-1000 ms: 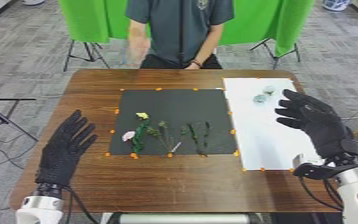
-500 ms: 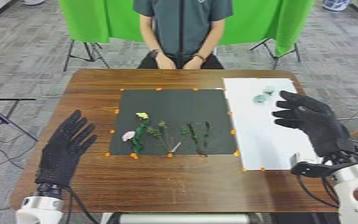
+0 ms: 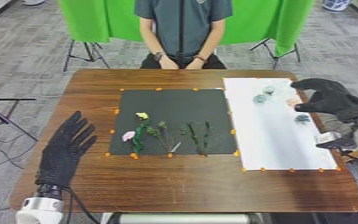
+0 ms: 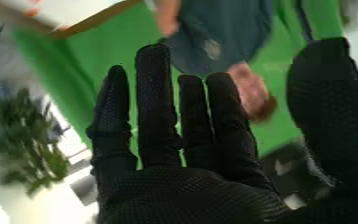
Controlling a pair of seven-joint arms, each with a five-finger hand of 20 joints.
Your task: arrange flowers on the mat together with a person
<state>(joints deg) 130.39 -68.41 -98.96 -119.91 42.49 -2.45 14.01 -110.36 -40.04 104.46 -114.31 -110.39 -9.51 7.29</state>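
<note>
Flowers [image 3: 142, 115], one pale yellow and one pink, lie toward the left edge of the dark mat [image 3: 180, 105], their green stalks pointing at its near edge. Leafy stems [image 3: 193, 136] lie beside them, farther to the right in the mat's near half. All should be very light; the stalks look fairly stiff and would probably roll or slide under a careless push. The flower heads are likely softer and easily crushed or pulled off, so take each piece by the middle of its stalk, with a light pinch and a slow lift.

Past the mat's right edge, on the white sheet [image 3: 282, 145], are loose blooms without visible stalks: two pale blue-green ones [image 3: 260, 98] toward the far edge, a peach bloom [image 3: 292, 102] and a dusky blue bloom [image 3: 302, 118] toward the right edge. With no stalk to hold, these call for a low grasp around the base, barely squeezing the petals.

The right hand [image 3: 340, 102] is at the tabletop's [image 3: 175, 185] right edge, near those last two blooms, fingers extended, thumb well apart, grasping nothing. By the tabletop's left edge, the left hand [image 3: 62, 152] is released too, its fingers loosely straight and empty.
</note>
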